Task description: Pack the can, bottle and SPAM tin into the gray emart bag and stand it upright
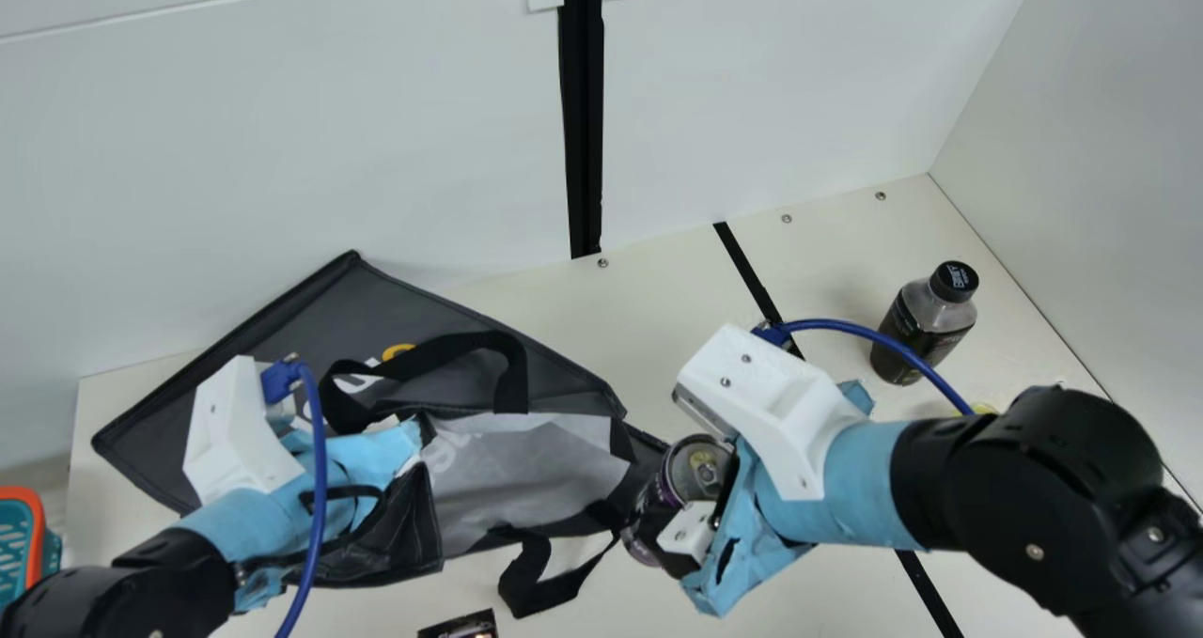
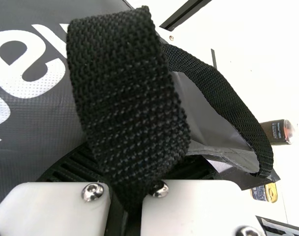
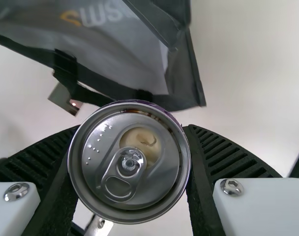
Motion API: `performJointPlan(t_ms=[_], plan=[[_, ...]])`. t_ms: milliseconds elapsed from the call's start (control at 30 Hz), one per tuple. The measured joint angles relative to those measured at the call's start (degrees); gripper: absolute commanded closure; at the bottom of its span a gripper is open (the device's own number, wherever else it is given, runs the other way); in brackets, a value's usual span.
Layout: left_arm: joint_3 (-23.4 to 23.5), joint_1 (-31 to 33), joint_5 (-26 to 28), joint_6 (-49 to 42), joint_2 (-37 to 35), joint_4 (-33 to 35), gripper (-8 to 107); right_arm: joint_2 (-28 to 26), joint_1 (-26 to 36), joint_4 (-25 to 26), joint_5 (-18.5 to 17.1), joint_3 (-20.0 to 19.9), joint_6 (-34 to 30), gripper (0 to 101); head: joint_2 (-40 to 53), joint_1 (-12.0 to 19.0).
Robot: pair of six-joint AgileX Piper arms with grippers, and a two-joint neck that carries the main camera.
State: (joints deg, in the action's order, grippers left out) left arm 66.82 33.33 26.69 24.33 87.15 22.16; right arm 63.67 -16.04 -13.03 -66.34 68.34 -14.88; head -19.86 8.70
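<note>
Gray bag lying on the table's left half; both grippers clamping.
Left gripper (image 1: 381, 445) is pinching the coarse-woven black handle (image 2: 127, 98) of the smooth gray emart bag (image 1: 526, 474); right gripper (image 1: 691, 490) is gripping the round, metal-topped can (image 3: 130, 162) beside the bag; the capped bottle (image 1: 924, 323), holding dark contents, is standing near the right edge, the SPAM tin (image 2: 271, 192) lying nearby.

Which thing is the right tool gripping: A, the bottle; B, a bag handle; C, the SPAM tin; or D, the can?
D: the right wrist view shows the pull-tab lid of the can clamped in the right tool.
</note>
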Motion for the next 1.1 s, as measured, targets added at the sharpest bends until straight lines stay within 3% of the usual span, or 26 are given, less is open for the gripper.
performJointPlan(t_ms=[1100], plan=[[0.0, 0.0, 0.0, 0.0, 0.0, 0.0, 107, 2.87, -5.71, -3.24, 26.78, -10.34, -4.19, 101, 0.0, 0.0]])
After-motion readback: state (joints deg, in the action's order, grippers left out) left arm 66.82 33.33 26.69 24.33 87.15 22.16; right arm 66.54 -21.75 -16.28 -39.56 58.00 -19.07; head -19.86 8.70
